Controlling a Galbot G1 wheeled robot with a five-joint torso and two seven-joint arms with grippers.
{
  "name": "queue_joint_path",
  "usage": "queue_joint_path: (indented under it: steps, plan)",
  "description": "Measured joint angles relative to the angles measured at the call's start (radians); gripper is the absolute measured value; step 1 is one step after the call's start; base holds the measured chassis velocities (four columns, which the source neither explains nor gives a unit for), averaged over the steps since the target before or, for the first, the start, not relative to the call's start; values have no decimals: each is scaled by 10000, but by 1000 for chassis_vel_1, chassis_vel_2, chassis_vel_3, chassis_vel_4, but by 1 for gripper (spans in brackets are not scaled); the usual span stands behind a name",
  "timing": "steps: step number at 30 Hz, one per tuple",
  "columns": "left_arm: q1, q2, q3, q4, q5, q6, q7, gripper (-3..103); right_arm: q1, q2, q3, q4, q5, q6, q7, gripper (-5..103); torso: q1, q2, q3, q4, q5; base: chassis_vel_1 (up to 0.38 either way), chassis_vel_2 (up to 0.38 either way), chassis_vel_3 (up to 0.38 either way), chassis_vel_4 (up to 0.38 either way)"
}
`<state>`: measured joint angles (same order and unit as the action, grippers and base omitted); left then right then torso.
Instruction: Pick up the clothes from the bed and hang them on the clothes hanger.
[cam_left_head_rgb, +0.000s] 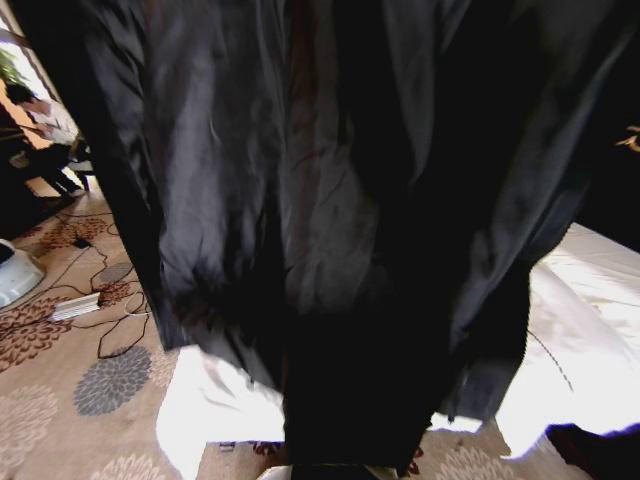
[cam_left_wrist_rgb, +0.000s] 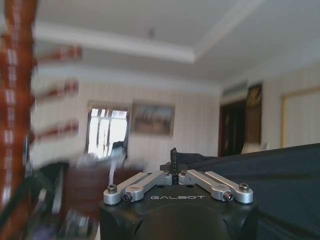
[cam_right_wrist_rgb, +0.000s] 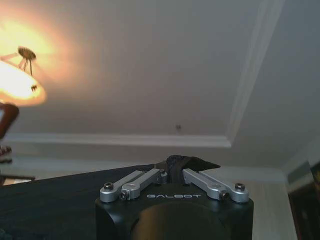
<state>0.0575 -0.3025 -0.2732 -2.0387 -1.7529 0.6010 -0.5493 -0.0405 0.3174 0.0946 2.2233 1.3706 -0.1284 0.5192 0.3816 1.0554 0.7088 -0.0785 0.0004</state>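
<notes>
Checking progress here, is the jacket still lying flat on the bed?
No, the jacket hangs raised in front of the head camera, with the bed showing below and behind it.

Slightly shiny black cloth clothes, matt white bed linen, glossy red-brown wood clothes hanger.
</notes>
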Motion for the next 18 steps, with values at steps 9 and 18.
queue_joint_path:
  steps: [9, 18]
  plan:
    - [2491, -2824, 1434, 2116, 2819, 581, -424, 0, -913, 3486, -3716, -4006, -2705, 860, -651, 0, 10, -6, 7, 11, -6, 0, 0, 0, 0]
    - [2622, -4435, 2183, 4537, 4498, 824, -678, 0, -1003, 6337, -5063, -8107, -4846, 2416, -1726, 0, 6, -6, 4, 2, -7, 0, 0, 0, 0]
